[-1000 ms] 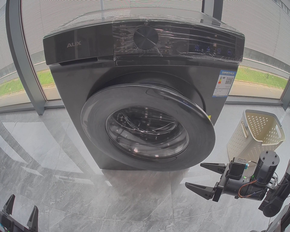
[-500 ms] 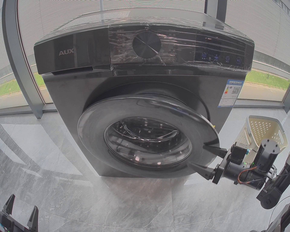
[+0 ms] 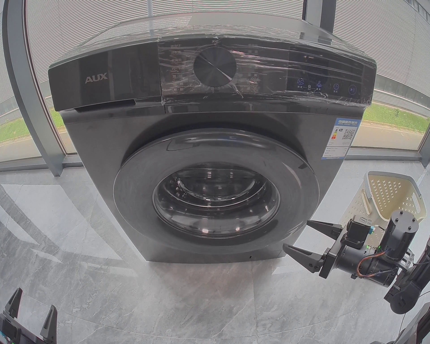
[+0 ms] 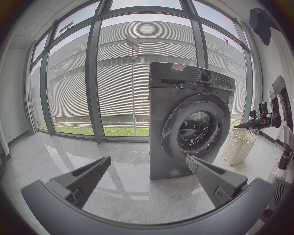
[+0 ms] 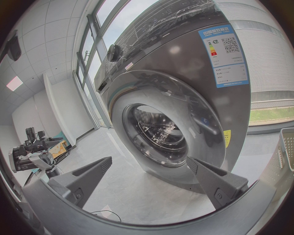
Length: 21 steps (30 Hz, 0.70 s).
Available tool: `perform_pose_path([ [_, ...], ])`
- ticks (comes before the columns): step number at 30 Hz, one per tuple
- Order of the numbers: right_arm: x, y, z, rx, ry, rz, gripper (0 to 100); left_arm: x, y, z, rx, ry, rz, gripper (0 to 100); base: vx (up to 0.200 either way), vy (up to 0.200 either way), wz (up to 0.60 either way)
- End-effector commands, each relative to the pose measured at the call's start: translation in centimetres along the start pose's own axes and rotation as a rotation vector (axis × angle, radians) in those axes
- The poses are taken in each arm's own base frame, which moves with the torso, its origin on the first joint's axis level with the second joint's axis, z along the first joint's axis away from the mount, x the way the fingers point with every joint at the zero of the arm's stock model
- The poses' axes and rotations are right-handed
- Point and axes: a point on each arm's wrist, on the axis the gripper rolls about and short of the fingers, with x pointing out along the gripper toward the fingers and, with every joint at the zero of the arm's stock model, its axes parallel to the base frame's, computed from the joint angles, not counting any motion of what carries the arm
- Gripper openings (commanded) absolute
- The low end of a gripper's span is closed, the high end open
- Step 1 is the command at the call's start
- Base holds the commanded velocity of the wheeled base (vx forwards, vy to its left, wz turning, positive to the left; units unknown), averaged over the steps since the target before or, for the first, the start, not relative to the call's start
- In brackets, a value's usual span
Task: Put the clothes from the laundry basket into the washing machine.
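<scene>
The washing machine [image 3: 215, 148] stood on the floor, door shut. The left wrist view showed the whole laundry basket [image 4: 237, 151] just beside it; the head view had it part-hidden behind the right arm. The right pincer [image 3: 297, 235] and left pincer [image 3: 35, 299] gaped, unladen. The basket's contents could not be made out.

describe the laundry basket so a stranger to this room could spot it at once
Find the big dark grey washing machine on the marble floor before the windows. To its right, as the robot faces it, the laundry basket stands on the floor beyond the robot's open right hand. It alone is cream plastic, with perforated walls and a grey rim.
</scene>
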Motion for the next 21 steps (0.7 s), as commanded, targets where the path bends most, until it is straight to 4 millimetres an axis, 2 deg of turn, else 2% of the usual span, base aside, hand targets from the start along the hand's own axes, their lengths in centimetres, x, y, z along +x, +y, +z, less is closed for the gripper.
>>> perform_pose_path([
  [1,-0.17,0.18,0.19,-0.003,-0.011,0.006,100,0.01,0.0,-0.53,0.0,0.001,0.0,100,0.0,0.0,0.0],
  [21,-0.1,0.66,0.58,-0.012,-0.029,0.026,100,0.01,0.0,-0.53,-0.003,0.001,0.0,100,0.0,0.0,0.0],
])
